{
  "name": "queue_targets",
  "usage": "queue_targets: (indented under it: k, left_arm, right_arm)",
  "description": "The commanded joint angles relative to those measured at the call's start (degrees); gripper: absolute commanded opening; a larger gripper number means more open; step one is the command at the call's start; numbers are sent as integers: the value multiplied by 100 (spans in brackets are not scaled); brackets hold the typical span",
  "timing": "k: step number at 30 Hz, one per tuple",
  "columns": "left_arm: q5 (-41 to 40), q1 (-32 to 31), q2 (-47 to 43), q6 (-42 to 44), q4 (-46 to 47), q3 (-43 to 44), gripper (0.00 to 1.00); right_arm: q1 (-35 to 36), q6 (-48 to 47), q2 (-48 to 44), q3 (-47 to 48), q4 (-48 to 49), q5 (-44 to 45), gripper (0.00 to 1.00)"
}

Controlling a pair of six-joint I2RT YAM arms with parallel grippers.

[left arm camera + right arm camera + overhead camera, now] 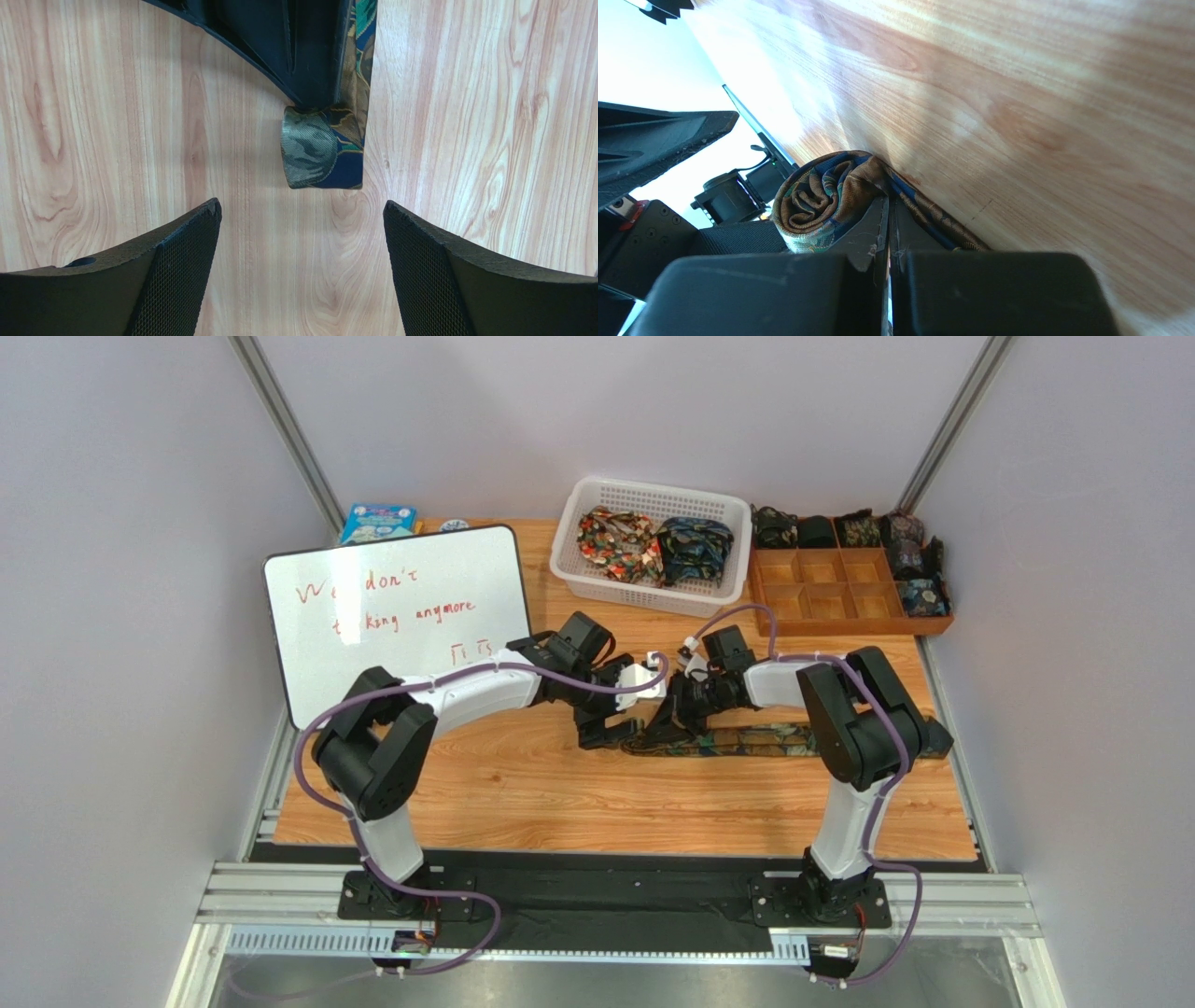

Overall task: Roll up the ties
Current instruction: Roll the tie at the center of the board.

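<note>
Pinching the rolled tie [821, 197], right gripper [887, 210] closed.

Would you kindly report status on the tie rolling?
Left gripper open, empty. Right gripper shut on dark blue-gold paisley fabric tie, end rolled. Nothing blocking.

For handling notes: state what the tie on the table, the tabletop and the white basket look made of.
Tie: woven fabric, slight sheen, weave visible; maybe silk.
Tabletop: wood or wood-look laminate, smooth, grain lines.
Basket: likely white plastic, slotted walls.
</note>
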Motion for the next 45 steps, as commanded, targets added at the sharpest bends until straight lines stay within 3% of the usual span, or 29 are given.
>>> queue_targets:
  k: [1,7,10,13,14,18,25,30,34,45]
  left_arm:
    - [404,5,270,-256,307,344,89]
    - [774,-161,481,-151,298,494,85]
    - [633,-302,604,-72,254,476,75]
    - [466,-355,736,-115,140,511,58]
    - [379,-364,762,-98,105,529,46]
    - [255,-381,815,7,-132,538,28]
    - [123,-303,797,-193,-115,529,22]
    - [553,-74,754,-397,-141,765,20]
    - [843,-65,648,-55,-360,845,19]
    - [624,-162,973,895,-1310,1021,15]
  right_arm:
    - [16,-340,-38,-20,-321,472,0]
    - [16,-348,5,-20,-321,454,0]
    - [16,-340,-12,-11,-321,437,0]
    - [-1,-313,-109,-20,-242,254,0]
    - [-1,-313,-187,-11,-216,183,0]
    - [-62,-471,-468,137,-329,-73,0]
    - [-318,-1271,-461,411,-1577,67,1]
    - [-282,-1420,-22,375,-1534,278,0]
    - [-283,-1447,383,534,-1525,445,0]
    - [-326,-1421,445,543,-1508,718,0]
